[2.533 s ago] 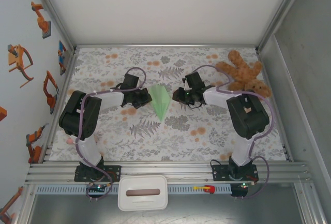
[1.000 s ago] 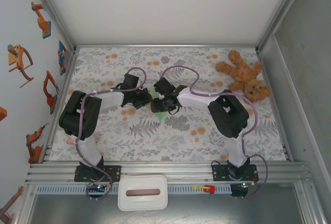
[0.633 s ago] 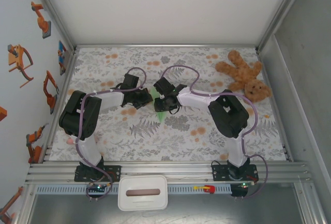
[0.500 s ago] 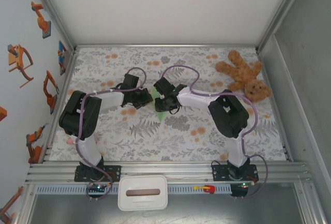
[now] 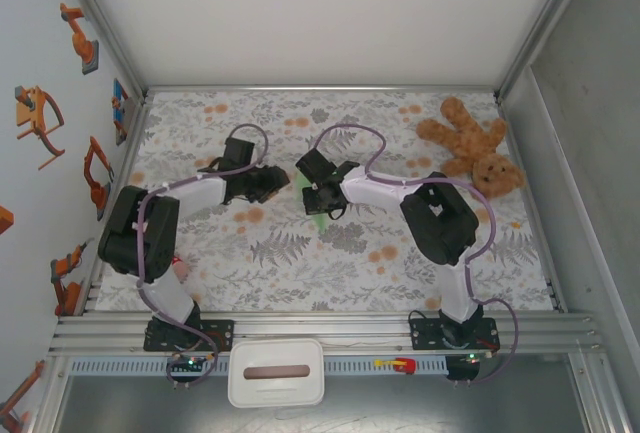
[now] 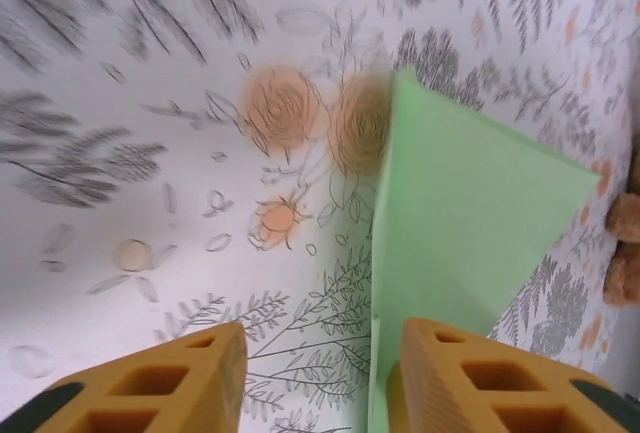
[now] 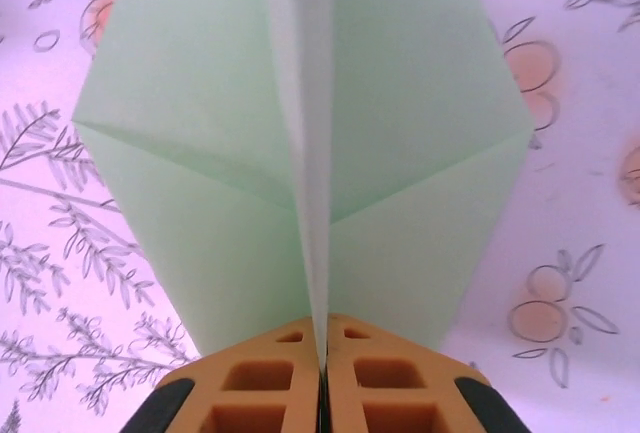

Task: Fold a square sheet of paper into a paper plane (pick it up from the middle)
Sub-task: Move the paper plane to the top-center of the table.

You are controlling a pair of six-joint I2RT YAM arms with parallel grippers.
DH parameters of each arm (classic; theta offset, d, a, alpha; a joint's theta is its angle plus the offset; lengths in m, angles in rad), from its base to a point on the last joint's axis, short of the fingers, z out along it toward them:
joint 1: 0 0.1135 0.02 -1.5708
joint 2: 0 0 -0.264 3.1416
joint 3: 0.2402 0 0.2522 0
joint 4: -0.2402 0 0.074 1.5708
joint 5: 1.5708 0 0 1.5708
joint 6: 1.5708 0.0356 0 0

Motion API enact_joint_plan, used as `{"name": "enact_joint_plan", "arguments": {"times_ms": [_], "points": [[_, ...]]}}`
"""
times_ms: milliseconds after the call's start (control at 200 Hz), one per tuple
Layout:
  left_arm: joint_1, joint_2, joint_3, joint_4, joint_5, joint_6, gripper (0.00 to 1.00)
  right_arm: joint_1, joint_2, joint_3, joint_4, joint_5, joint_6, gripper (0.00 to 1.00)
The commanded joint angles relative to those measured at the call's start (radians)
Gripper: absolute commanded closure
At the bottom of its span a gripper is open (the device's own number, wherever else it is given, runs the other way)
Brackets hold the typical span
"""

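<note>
The paper plane (image 7: 200, 153) is the pale mint-green sheet folded into a pointed dart, lying on the floral table cover. My right gripper (image 7: 322, 353) is shut on its raised central crease, which stands pinched between the orange fingers. From above, the right gripper (image 5: 314, 196) covers most of the plane, and only its green tip (image 5: 318, 220) shows. My left gripper (image 6: 320, 358) is open just left of the plane (image 6: 460, 203). Its right finger (image 6: 480, 383) lies over the paper's near edge, and bare table shows between the fingers. In the top view, the left gripper (image 5: 274, 182) sits close beside the right one.
A brown teddy bear (image 5: 470, 143) lies at the back right of the table, and its paw (image 6: 625, 253) shows past the plane. A white lidded box (image 5: 276, 373) sits in front of the arm bases. Aluminium rails (image 5: 320, 325) border the table.
The right gripper has closed onto the plane's central crease. The left gripper has opened, let go of the paper and shifted slightly up and left.
</note>
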Motion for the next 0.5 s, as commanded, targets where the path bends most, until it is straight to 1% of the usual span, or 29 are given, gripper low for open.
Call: {"name": "enact_joint_plan", "arguments": {"times_ms": [0,160,165,250,361,496], "points": [[0.037,-0.089,-0.022,-0.094,-0.079,0.036,0.5,-0.037,-0.03,0.037,-0.05,0.095,-0.027,0.92],[0.066,-0.172,-0.028,-0.221,-0.209,0.083,0.35,-0.115,-0.019,0.082,-0.062,0.106,-0.069,0.93],[0.066,-0.174,-0.027,-0.224,-0.211,0.083,0.34,-0.117,-0.018,0.085,-0.063,0.106,-0.069,0.93],[0.07,-0.202,-0.031,-0.265,-0.261,0.096,0.24,-0.157,0.011,0.122,-0.072,0.103,-0.091,0.93],[0.071,-0.219,-0.041,-0.285,-0.287,0.104,0.15,-0.201,0.052,0.168,-0.08,0.077,-0.117,0.93],[0.071,-0.224,-0.05,-0.285,-0.286,0.103,0.1,-0.244,0.094,0.215,-0.096,0.055,-0.136,0.93]]}}
